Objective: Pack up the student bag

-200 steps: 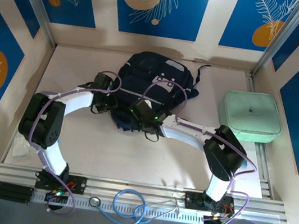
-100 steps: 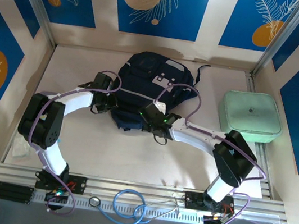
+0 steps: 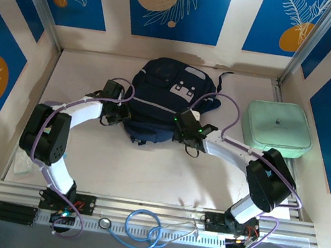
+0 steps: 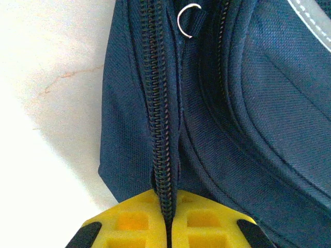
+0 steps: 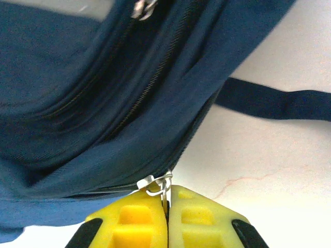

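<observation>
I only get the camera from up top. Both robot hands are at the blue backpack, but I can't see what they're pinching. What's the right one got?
Observer: The right hand is shut on a small silver zipper pull at the edge of the student bag.
Operator: And the left one?
Observer: The left hand is shut on the zipper itself; its black teeth run in between the yellow fingers.
Operator: Anything shiny over there too?
Observer: Yes, a little silver ring sits on the bag fabric beside that zipper, farther from the hand.
</observation>
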`<move>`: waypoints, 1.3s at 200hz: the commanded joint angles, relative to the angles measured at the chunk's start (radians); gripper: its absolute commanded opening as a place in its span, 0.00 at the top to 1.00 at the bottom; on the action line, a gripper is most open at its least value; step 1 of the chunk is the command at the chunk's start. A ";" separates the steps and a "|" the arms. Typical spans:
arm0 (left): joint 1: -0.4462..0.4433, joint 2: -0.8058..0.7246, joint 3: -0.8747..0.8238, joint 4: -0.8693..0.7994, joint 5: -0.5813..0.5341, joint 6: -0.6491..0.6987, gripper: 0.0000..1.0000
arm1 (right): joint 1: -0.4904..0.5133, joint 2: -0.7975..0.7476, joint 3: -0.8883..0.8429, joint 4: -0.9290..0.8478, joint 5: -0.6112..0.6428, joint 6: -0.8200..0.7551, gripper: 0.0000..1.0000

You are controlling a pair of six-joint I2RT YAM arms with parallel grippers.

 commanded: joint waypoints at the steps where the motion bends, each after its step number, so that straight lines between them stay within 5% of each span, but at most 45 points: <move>1: 0.051 -0.028 0.005 0.000 -0.092 0.035 1.00 | -0.080 -0.057 -0.037 -0.033 0.010 -0.064 1.00; 115: 0.077 -0.045 0.042 -0.054 -0.074 0.094 1.00 | -0.323 0.084 0.091 0.038 -0.210 -0.239 1.00; 200: 0.079 -0.009 0.106 -0.178 0.016 0.265 1.00 | -0.430 0.222 0.225 0.034 -0.311 -0.361 0.80; 260: 0.080 0.005 0.110 -0.189 0.068 0.281 1.00 | -0.457 0.279 0.301 0.005 -0.393 -0.444 0.90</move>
